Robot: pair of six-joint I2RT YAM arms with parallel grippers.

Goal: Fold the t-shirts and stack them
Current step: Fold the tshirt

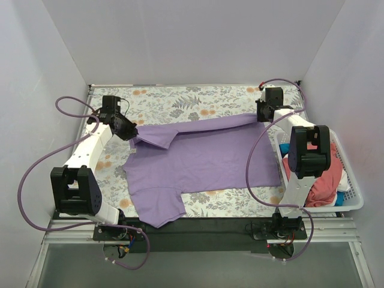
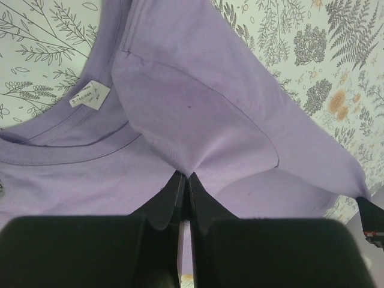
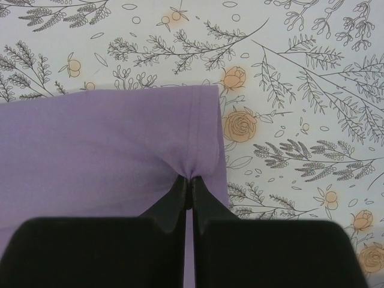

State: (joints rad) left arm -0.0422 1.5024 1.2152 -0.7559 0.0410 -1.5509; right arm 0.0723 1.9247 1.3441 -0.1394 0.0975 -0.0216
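Left gripper [image 2: 183, 176] and right gripper [image 3: 189, 179] each pinch the lavender t-shirt [image 1: 204, 156], right arm [image 1: 307, 150] half hiding the coral-pink t-shirt [image 1: 327, 181]

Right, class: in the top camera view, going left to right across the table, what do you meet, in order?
First the left gripper, shut on cloth near the collar → lavender t-shirt → right gripper, shut on its hem corner → white basket.
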